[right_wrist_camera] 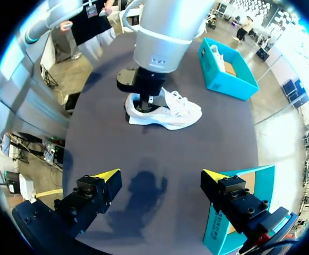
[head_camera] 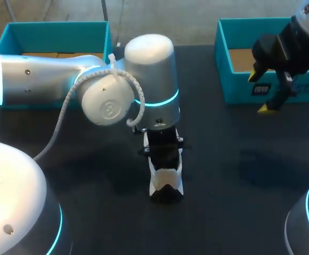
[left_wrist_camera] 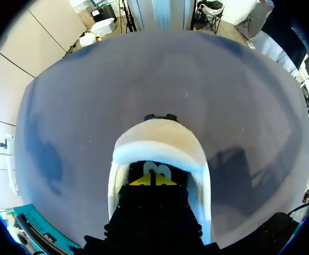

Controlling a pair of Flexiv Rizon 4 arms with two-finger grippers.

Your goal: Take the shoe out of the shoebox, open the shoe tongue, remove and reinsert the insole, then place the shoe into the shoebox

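Observation:
A white shoe (head_camera: 165,183) stands on the dark table, out of both boxes; in the right wrist view the shoe (right_wrist_camera: 171,113) shows its laces and full side. My left gripper (head_camera: 163,158) reaches down into the shoe's opening. In the left wrist view its yellow tips (left_wrist_camera: 153,179) are pressed together inside the shoe (left_wrist_camera: 160,139), just above the insole (left_wrist_camera: 158,168). Whether they pinch the insole I cannot tell. My right gripper (head_camera: 258,92) hangs open and empty above the right shoebox (head_camera: 234,87); its fingers (right_wrist_camera: 102,180) stand wide apart, far from the shoe.
A second teal box (head_camera: 56,33) sits at the back left, partly behind my left arm (head_camera: 43,74). In the right wrist view this far box (right_wrist_camera: 226,74) holds something white. The near box's corner (right_wrist_camera: 242,204) lies beside my right gripper (right_wrist_camera: 160,176).

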